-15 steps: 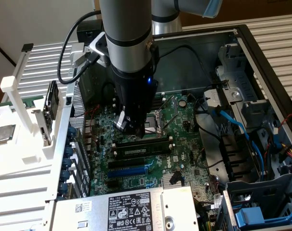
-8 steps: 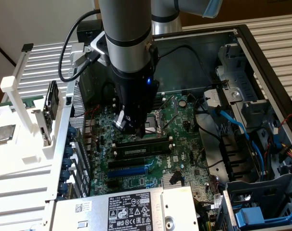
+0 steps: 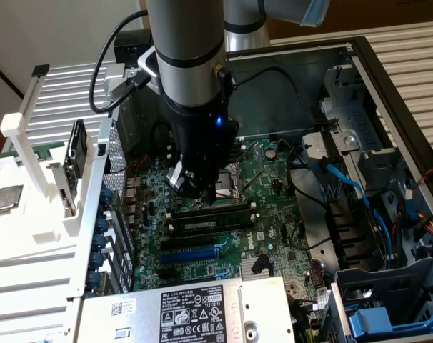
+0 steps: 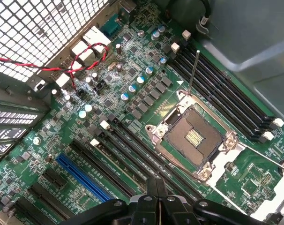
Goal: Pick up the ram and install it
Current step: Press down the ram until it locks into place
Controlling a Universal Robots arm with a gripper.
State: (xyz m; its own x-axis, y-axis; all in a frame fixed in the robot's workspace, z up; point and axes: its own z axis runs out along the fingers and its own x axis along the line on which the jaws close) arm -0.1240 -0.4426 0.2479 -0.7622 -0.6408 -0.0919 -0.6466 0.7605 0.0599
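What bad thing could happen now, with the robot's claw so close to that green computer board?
1. The black claw hangs low over the green motherboard, close to the open silver processor socket. A sideways slip could bump the socket's tiny gold contacts.
2. The dark green ram stick with a whitish label sits along a slot right by the claw. An off-centre push might tilt the stick or strain the board.

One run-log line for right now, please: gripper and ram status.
gripper: fingers shut together | position: low over motherboard, beside CPU socket | ram: lying along a black slot | latched: cannot tell
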